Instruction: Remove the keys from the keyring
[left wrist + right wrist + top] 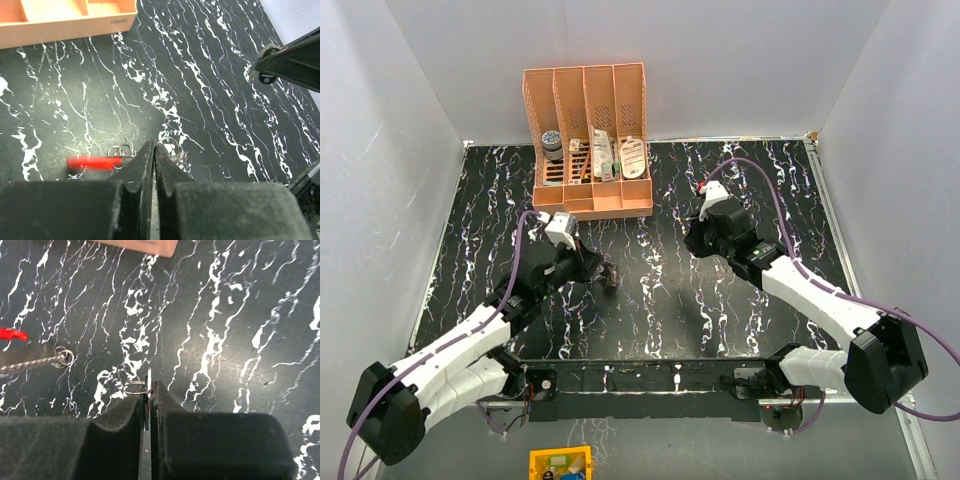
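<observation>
My left gripper (154, 146) is shut, and a thin wire keyring (170, 146) comes out from between its tips well above the black marbled table. Silvery keys (181, 159) hang at the ring's right. Two small rings (120, 150) and a bright red part (95, 162) lie to the left. In the top view this bunch (613, 278) sits at the left gripper's (603, 272) tip. My right gripper (150, 382) is shut on one flat silvery key (149, 377), seen edge-on, with a small ring (136, 387) through it. It hovers apart from the bunch (692, 240).
An orange desk organizer (588, 140) with small items stands at the back centre, just beyond the left gripper. White walls enclose the table on three sides. A twisted wire strand (30, 365) ends in small rings (64, 357) at the left of the right wrist view.
</observation>
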You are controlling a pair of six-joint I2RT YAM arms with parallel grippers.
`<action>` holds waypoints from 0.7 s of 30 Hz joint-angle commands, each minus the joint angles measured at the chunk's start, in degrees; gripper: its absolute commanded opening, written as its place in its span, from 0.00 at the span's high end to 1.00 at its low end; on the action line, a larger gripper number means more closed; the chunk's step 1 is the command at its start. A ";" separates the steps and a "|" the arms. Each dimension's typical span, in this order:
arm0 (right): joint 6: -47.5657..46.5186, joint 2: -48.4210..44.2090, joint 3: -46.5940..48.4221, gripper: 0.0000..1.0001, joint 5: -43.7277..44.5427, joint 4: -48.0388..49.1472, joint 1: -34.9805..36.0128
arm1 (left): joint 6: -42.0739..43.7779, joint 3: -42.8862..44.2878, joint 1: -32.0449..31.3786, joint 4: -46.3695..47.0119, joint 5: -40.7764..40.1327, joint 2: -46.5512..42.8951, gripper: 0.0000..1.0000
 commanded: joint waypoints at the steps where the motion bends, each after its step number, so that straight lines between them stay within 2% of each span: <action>1: 3.44 2.61 -0.94 1.00 -4.86 4.39 -0.05 | -2.48 -0.74 0.08 3.39 1.31 3.82 1.00; 14: 5.86 15.04 1.95 1.00 -6.97 8.20 -0.05 | 1.97 4.37 0.60 17.00 0.41 27.87 1.00; 21: 6.01 19.28 3.11 1.00 -7.35 11.69 -0.05 | 1.30 6.87 3.37 23.33 3.37 40.30 1.00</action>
